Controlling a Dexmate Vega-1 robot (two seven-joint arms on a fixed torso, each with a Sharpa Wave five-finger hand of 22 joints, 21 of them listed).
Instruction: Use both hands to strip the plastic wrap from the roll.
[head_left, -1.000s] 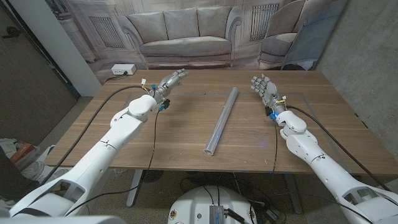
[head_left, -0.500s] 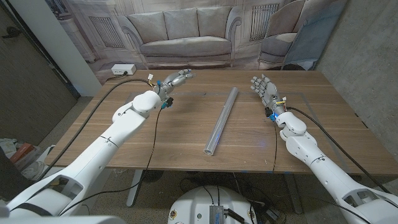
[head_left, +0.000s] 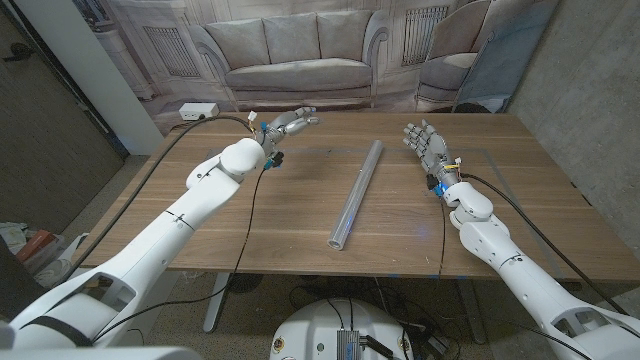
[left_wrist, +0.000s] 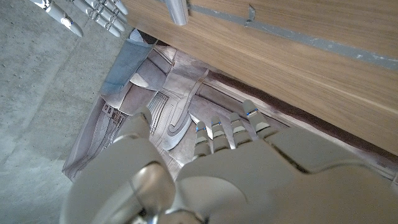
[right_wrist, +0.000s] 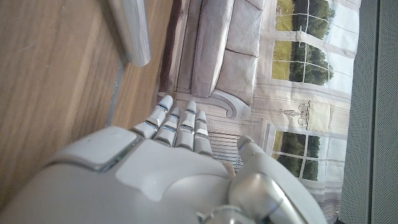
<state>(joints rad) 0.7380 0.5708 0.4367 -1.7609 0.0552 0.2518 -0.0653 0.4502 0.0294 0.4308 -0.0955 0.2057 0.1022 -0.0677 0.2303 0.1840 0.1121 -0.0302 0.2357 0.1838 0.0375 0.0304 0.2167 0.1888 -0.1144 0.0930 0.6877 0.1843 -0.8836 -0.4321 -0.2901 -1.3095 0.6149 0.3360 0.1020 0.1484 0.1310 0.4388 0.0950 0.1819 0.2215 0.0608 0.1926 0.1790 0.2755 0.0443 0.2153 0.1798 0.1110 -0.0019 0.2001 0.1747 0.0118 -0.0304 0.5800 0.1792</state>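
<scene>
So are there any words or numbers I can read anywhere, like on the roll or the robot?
No words or numbers can be read in these pictures.
The roll: plain and shiny, no label showing.
The white box at the table's far left corner: too small to tell if anything is printed.
The left robot hand and right robot hand: no writing showing.

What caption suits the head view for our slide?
Both open hands, left hand and right hand, flank the untouched roll on the wooden table.
</scene>
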